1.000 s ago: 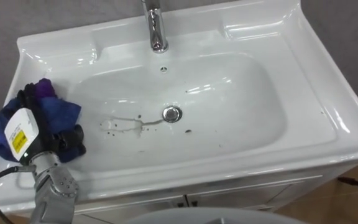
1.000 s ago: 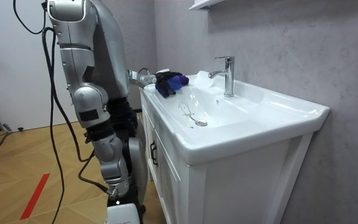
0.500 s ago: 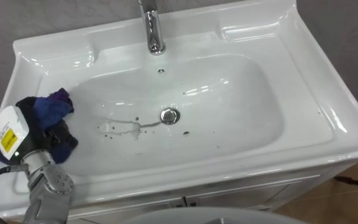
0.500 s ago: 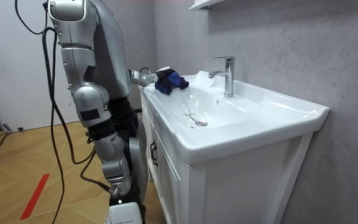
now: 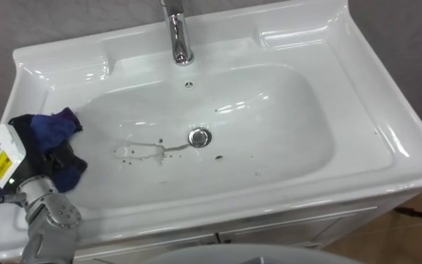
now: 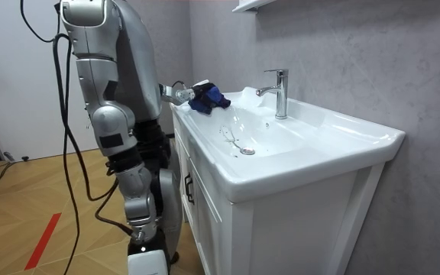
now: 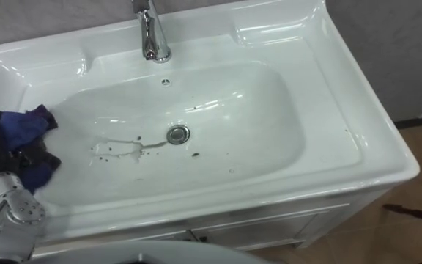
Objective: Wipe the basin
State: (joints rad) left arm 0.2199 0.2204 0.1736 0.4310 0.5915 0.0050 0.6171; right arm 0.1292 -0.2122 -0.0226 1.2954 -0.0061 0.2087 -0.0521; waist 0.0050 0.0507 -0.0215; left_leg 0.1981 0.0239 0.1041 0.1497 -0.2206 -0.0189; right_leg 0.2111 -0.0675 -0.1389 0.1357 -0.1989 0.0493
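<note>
At the left edge of the white basin (image 5: 387, 139), well to the left of the drain (image 5: 200, 137), the left hand (image 5: 13, 158) has its dark fingers curled round a bunched blue cloth (image 5: 52, 126), held over the sloping inner wall by the rim; whether the cloth touches the porcelain I cannot tell. Between the cloth and the drain lies a greyish smear (image 5: 141, 152) with dark specks, its thin tail reaching the drain, and more specks dot the bowl right of the drain. The chrome faucet (image 5: 176, 33) stands directly behind the drain.
</note>
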